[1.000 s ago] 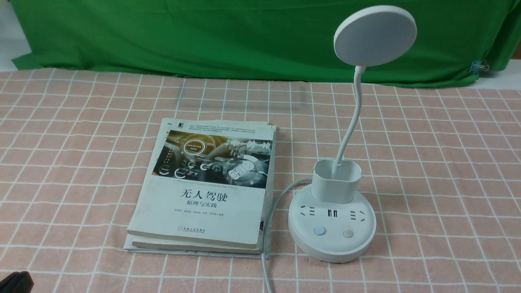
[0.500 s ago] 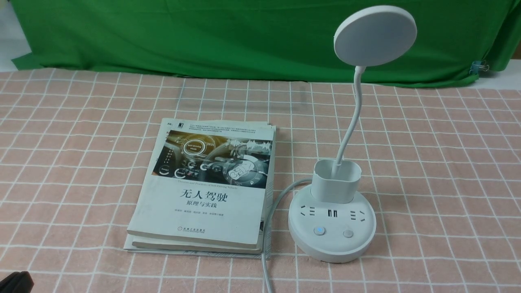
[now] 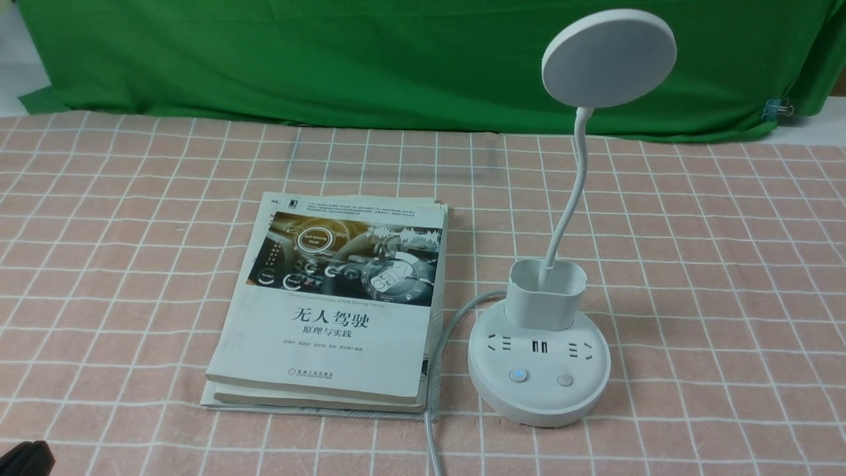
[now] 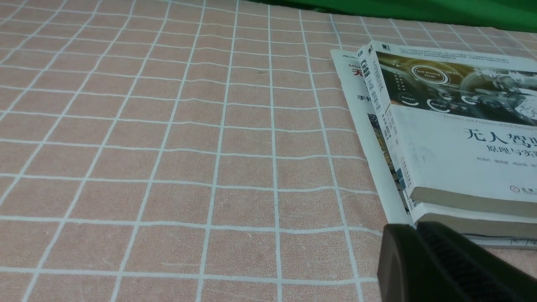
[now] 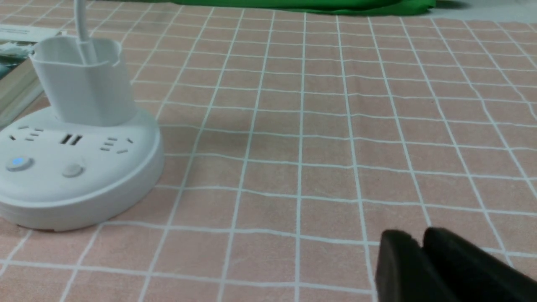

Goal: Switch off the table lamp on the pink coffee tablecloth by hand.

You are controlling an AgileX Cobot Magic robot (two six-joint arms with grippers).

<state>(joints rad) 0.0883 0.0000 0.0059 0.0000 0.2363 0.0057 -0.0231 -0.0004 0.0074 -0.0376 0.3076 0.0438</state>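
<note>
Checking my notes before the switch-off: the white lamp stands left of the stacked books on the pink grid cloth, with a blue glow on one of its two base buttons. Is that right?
Not quite. The front view shows the table lamp standing right of the stacked books, not left. The rest holds: both sit on the pink grid cloth, and one base button glows blue.

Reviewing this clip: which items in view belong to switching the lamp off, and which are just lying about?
Job:
- table lamp
- its two buttons, one glowing blue
- pink coffee tablecloth under it

Lying about:
- stacked books
- green backdrop cloth
</note>
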